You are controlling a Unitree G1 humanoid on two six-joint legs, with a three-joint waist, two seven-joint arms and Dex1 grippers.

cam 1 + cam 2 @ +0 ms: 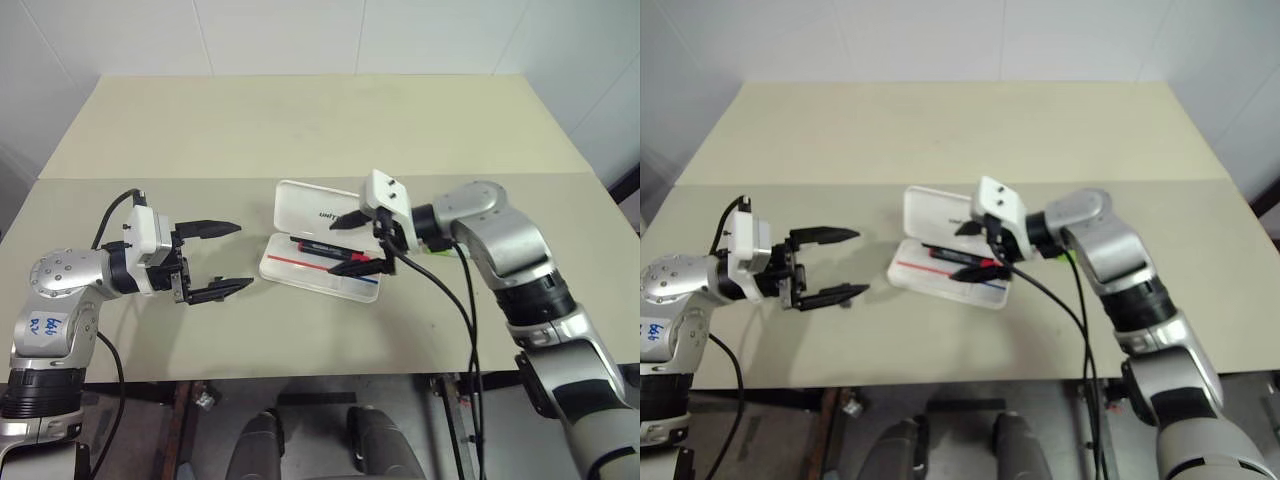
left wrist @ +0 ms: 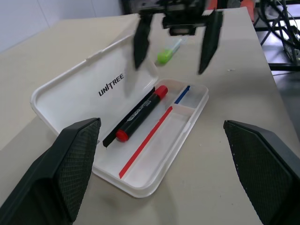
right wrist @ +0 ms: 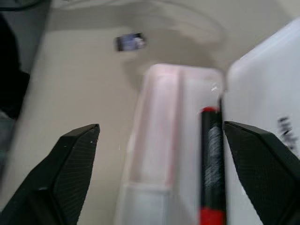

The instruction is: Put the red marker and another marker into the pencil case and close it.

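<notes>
Lying in open pencil case (image 1: 300,268): red marker (image 2: 142,113). Green marker (image 2: 168,52) beyond case, on worktop (image 1: 300,130), nearer right gripper (image 1: 362,243); fingers wide, empty. Left gripper (image 1: 222,259) wide, empty, near case.

- We see the pencil case (image 2: 140,159) lying open on the tan table (image 2: 225,164), its lid (image 2: 89,89) tilted back with "UNITREE" printed inside.
- The red marker (image 2: 140,114) lies in the tray along the hinge side, beside a red-and-blue stripe (image 2: 147,140).
- Another marker (image 2: 168,52), green-capped, lies on the table beyond the case.
- The right gripper (image 2: 174,47) hangs above the far end of the case, fingers spread and empty.
- Our left gripper (image 2: 161,183) frames the case with fingers (image 2: 70,164) wide apart, touching nothing.
</notes>
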